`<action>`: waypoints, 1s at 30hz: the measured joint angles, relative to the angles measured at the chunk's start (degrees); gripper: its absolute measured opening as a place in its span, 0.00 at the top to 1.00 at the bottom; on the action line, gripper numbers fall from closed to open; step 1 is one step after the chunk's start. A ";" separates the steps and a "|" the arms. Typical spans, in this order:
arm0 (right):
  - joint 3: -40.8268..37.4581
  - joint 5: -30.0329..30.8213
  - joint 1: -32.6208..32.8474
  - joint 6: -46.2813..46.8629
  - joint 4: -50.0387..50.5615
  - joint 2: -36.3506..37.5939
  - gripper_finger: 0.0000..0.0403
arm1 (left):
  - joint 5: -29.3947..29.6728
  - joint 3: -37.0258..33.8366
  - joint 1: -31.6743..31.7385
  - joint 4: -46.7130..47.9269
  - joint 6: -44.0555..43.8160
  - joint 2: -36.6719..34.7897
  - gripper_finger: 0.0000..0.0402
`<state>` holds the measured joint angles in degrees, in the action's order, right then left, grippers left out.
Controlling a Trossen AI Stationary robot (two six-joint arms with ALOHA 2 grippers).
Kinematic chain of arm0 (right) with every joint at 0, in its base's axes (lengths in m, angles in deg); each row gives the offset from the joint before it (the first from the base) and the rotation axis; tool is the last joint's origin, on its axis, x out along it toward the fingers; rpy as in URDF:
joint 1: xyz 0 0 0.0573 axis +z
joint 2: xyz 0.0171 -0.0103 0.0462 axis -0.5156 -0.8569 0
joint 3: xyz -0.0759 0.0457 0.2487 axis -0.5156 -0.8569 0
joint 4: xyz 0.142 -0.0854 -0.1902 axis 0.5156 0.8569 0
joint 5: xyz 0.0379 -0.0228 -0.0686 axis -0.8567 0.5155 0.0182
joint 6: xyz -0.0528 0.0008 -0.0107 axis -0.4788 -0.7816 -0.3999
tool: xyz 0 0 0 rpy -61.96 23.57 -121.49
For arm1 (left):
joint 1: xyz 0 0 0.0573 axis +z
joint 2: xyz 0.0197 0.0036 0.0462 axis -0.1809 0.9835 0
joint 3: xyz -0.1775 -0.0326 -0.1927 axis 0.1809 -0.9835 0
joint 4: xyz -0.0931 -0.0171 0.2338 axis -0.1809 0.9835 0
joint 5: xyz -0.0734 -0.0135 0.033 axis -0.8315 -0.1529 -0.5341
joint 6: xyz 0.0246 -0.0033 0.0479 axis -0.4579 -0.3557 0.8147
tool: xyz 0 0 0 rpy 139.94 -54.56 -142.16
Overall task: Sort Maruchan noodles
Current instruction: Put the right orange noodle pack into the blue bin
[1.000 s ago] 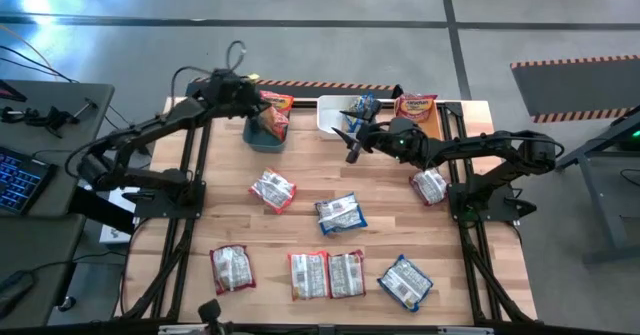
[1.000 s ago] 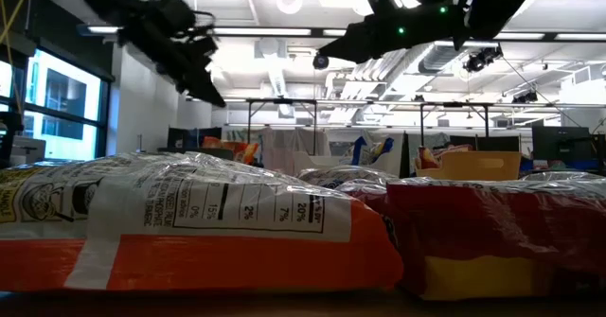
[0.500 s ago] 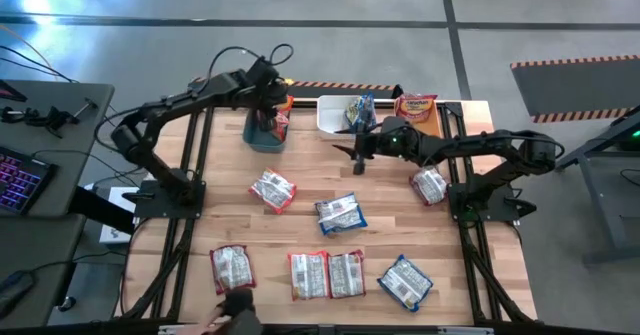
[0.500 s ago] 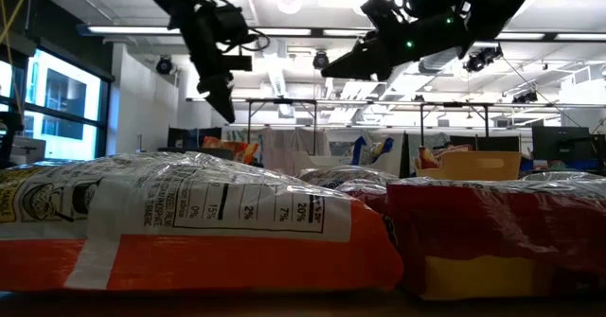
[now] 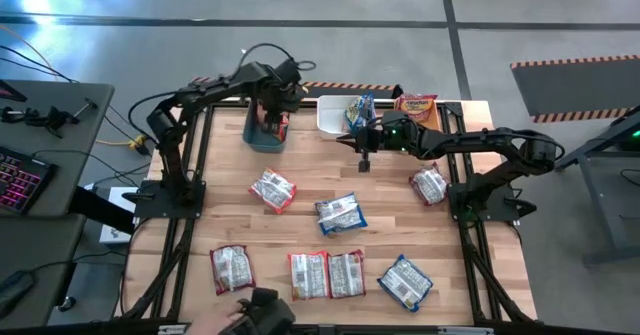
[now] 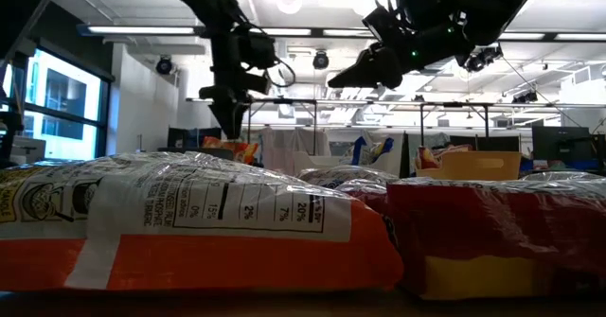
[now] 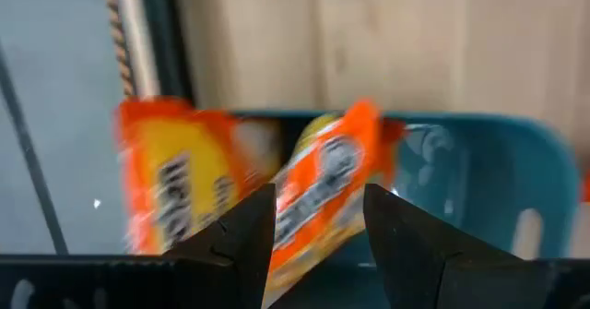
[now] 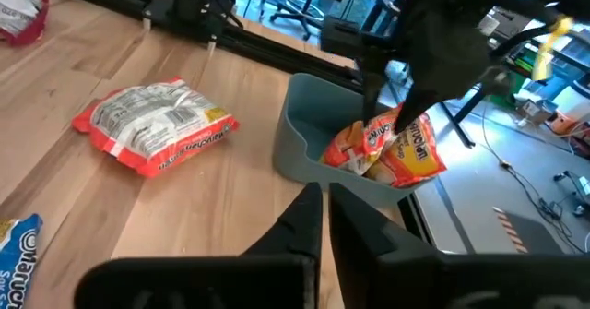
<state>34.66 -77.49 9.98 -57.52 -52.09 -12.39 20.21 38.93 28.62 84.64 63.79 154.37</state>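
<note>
Maruchan noodles (image 8: 392, 148) orange in teal bin (image 8: 313, 129); high view obscures.

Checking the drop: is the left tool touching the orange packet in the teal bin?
Cannot tell. In the left wrist view the open left tool frames the orange packet in the teal bin, without showing contact or gap.

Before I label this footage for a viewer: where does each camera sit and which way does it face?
High view: overhead, straight down on the table; both arms show.
Low view: table height, level past packets into the room; arms enter from above.
Left wrist view: looks past the open left gripper into the teal bin.
Right wrist view: past the shut right gripper across the table.
Shared: teal bin, seen in the high view and the right wrist view.
</note>
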 joint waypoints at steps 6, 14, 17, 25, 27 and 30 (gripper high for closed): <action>0.00 0.07 0.02 -0.09 0.01 0.02 1.00 | -0.13 0.04 -3.85 0.04 -1.07 0.44 0.61; 0.00 0.10 0.02 -0.11 -0.51 0.07 1.00 | 5.10 0.06 -5.17 -0.93 -2.86 2.82 0.61; 0.00 0.11 0.02 -0.07 -0.51 0.07 1.00 | 7.32 0.06 -5.10 -2.26 -3.12 3.75 0.64; 0.00 0.17 0.02 -0.04 -0.53 0.07 1.00 | 7.84 0.06 -4.07 -6.28 -7.56 3.96 0.96; 0.00 0.27 0.02 -0.04 -0.70 0.07 1.00 | 7.85 0.06 -3.34 -6.21 -9.56 3.96 0.98; 0.00 0.29 0.02 -0.02 -0.88 0.07 1.00 | 7.85 0.06 -2.47 -6.21 -12.85 3.96 0.99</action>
<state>34.66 -77.21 10.00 -57.54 -52.96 -12.32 28.07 38.99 26.14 78.43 50.94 158.33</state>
